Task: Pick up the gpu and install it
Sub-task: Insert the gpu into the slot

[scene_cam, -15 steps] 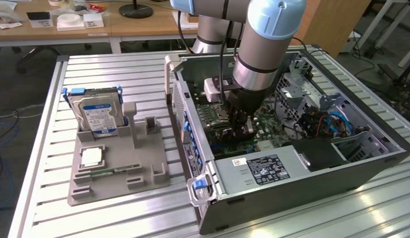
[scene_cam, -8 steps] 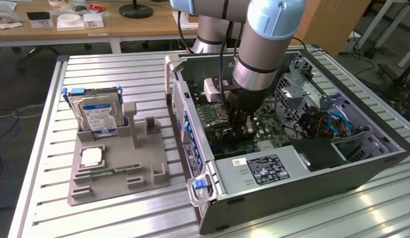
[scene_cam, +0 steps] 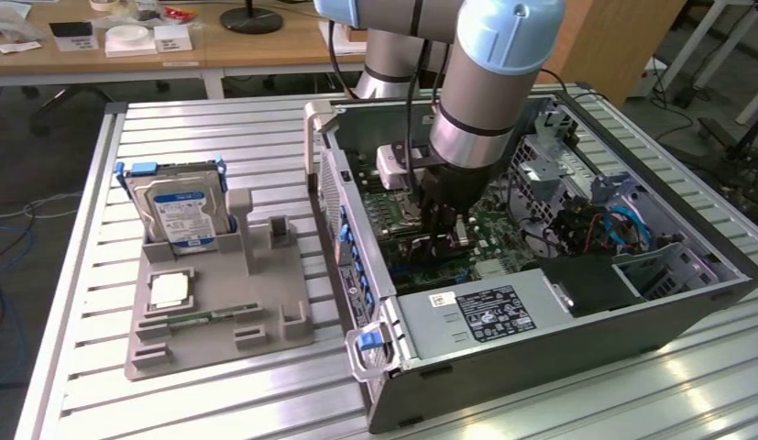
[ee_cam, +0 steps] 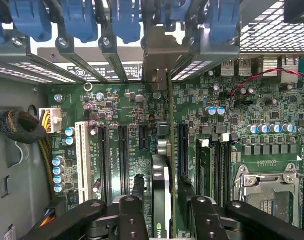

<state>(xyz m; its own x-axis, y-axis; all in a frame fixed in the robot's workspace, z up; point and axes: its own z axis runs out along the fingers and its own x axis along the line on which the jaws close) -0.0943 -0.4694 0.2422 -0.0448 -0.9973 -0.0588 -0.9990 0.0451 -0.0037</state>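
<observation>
Hand (ee_cam: 161,212) is down inside the PC case (scene_cam: 672,302), fingers apart either side of the gpu (ee_cam: 164,165), prob not gripping. Gpu stands edge-on in a motherboard (ee_cam: 122,107) slot, bracket toward the rear openings, so looks seated

Matt black plastic-looking pincer (ee_cam: 164,212), glossy green motherboard (ee_cam: 127,107), bare ribbed metal table (scene_cam: 220,128), prob. grey plastic rack (scene_cam: 220,312).

Green motherboard (ee_cam: 142,125), blue slot clips (ee_cam: 82,20), blue-labelled silver hard drive (scene_cam: 181,215), grey tray (scene_cam: 220,312).
</observation>
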